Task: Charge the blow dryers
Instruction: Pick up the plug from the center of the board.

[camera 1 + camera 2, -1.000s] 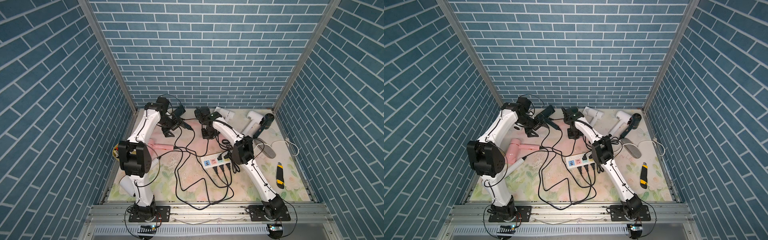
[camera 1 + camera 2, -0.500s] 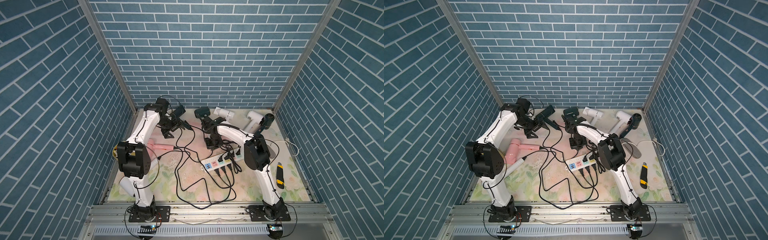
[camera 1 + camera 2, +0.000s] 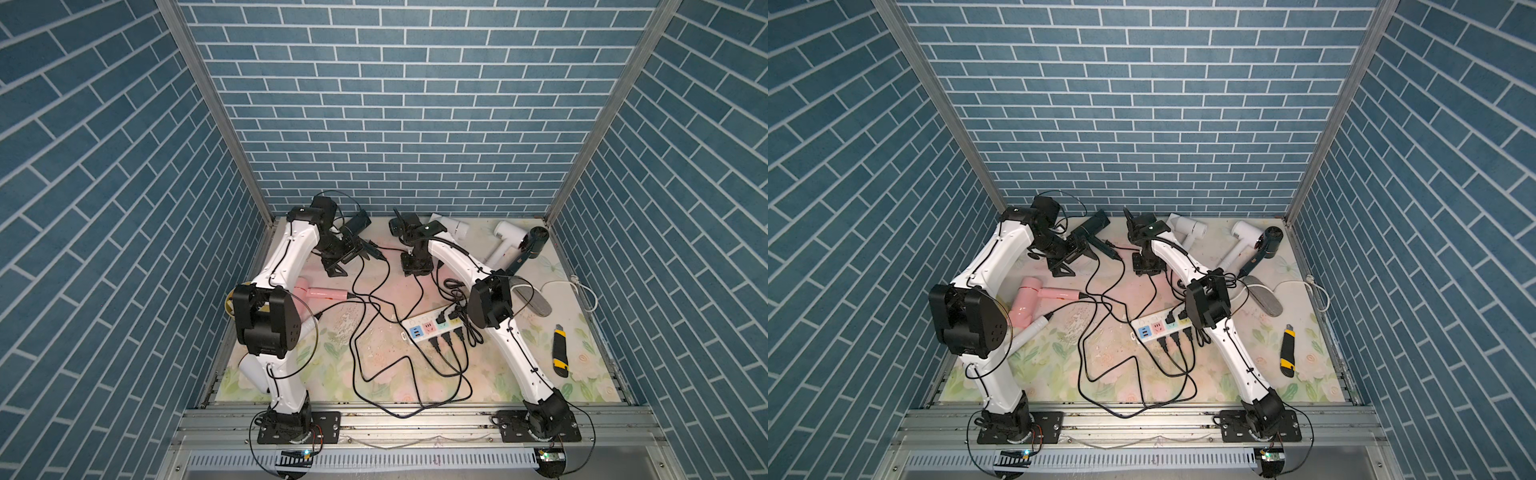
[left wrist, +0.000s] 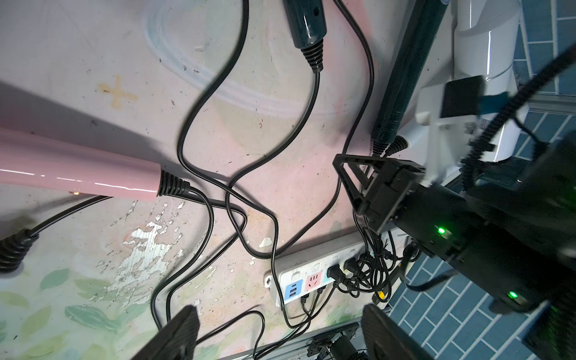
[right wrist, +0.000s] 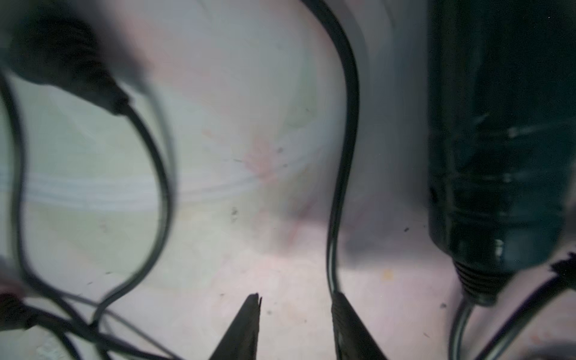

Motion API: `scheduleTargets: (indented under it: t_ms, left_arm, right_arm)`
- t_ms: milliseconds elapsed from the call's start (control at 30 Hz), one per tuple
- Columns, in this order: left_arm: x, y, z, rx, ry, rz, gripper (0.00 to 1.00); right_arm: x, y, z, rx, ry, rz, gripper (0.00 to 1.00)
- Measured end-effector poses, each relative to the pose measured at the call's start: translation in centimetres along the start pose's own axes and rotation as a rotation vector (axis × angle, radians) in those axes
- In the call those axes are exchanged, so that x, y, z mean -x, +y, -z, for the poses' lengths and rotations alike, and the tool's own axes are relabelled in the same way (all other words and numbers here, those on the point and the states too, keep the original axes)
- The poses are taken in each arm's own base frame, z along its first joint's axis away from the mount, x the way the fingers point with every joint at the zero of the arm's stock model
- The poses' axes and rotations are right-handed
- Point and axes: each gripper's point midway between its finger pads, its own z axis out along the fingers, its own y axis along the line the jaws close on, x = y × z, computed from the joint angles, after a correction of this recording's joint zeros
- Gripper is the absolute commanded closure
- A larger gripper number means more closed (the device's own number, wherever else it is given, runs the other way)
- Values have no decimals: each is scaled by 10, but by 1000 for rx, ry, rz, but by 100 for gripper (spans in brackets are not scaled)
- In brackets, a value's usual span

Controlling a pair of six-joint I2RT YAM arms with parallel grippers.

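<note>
Pink blow dryer (image 3: 1050, 293) lies flat, handle pointing rightward; left claw (image 4: 279, 314) and right claw (image 5: 296, 299) gape empty.

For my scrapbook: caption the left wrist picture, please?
Open left gripper over tangled black cords, a glossy pink blow dryer and white power strip.

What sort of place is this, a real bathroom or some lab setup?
Probably a robot test cell, not a real room: blue brick-print panels on metal posts, two robot arms bolted to a front rail, and a floral tabletop strewn with blow dryers around a power strip.
</note>
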Motion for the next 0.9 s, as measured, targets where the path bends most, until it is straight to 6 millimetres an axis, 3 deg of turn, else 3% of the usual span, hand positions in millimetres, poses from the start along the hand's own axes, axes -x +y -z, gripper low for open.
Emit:
scheduleTargets:
  t_ms: [100, 267, 500, 800, 900]
  left_arm:
    - [0, 0, 1, 0, -1, -3, 13]
    - [0, 1, 1, 2, 0, -2, 13]
    - [0, 0, 1, 1, 1, -2, 13]
    - [1, -2, 3, -8, -7, 12, 9]
    - [3, -7, 3, -32, -10, 40, 9]
  right_arm:
    - [-2, -9, -8, -19, 20, -14, 61]
    - [-4, -15, -9, -39, 29, -12, 73]
    - [-10, -25, -11, -102, 44, 5, 100]
    - [-4, -21, -4, -84, 22, 16, 100]
    - [-3, -15, 8, -57, -6, 27, 100]
